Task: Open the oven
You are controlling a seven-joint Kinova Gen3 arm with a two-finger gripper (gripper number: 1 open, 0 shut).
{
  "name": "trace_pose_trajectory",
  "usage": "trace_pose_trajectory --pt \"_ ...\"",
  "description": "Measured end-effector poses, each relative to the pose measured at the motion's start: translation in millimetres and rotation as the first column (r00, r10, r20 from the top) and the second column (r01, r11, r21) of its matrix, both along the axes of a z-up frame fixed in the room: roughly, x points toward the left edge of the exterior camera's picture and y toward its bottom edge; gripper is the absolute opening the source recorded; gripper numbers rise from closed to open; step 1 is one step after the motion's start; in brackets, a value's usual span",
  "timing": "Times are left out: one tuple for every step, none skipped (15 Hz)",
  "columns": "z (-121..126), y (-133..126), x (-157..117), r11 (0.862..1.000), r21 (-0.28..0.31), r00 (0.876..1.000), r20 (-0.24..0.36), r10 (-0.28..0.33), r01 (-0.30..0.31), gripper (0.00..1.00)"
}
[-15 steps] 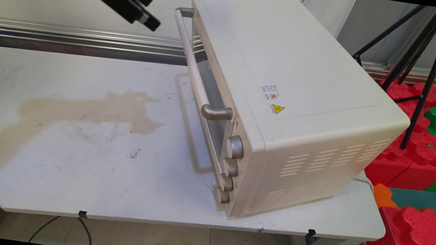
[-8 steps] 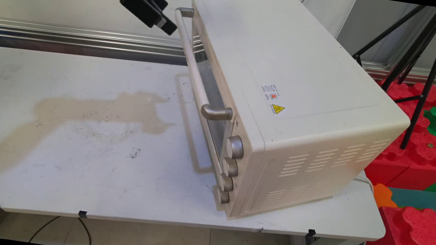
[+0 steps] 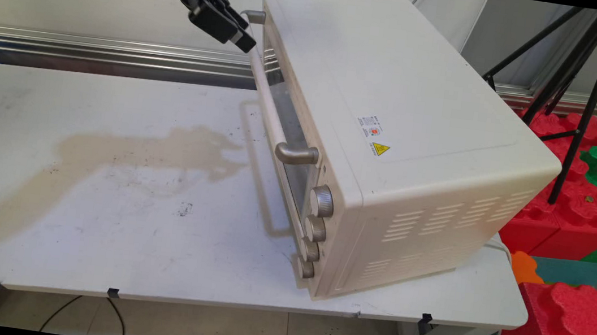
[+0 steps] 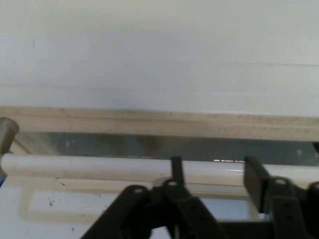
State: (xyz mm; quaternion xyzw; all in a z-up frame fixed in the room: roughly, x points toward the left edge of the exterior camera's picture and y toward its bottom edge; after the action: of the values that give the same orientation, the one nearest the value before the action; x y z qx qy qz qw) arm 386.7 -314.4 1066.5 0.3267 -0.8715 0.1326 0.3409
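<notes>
The fingers (image 4: 254, 174) are standing apart, one on each side of a gap, and they are reaching up to the toaster oven's door handle (image 4: 99, 167), the pale bar that is crossing just beyond their tips. In the hand view the bar is not yet sitting between them; nothing is being held. The gripper (image 3: 235, 32) is hanging at the far end of that handle (image 3: 268, 95), close to its metal end bracket (image 3: 253, 15).

What worries me: the fingers are lining up near the bracket rather than at the handle's middle, so they could be striking the bracket or slipping off the bar's end. A pull from that end could also be twisting the door, or dragging the whole toaster oven (image 3: 390, 116) along the bench (image 3: 96, 234), since it is sitting at an angle close to the bench's near right corner.

The oven is the only container here. Its door is shut, and through the glass (image 4: 124, 145) I cannot tell whether anything is inside.
</notes>
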Motion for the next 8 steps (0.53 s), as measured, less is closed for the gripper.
trace_pose_trajectory --pt "-1 0 -1 1.000 0.002 1.000 0.000 -0.001 0.001 0.00" --pt "-2 -1 -3 1.000 0.004 1.000 0.000 0.000 0.000 0.00" --pt "-4 -2 -4 1.000 0.006 1.000 0.000 0.000 0.000 0.00" --pt "-5 -3 -6 1.000 0.008 1.000 0.001 0.001 -0.001 0.00" --pt "-7 -4 -6 1.000 0.009 1.000 0.001 0.002 -0.002 0.00" --pt "-9 -6 -8 1.000 0.009 1.000 0.001 0.003 -0.003 0.00" --pt "-10 -7 -9 1.000 0.010 1.000 0.001 0.004 -0.004 0.00" --pt "-12 -9 -11 1.000 0.010 1.000 0.001 0.005 -0.005 0.00"
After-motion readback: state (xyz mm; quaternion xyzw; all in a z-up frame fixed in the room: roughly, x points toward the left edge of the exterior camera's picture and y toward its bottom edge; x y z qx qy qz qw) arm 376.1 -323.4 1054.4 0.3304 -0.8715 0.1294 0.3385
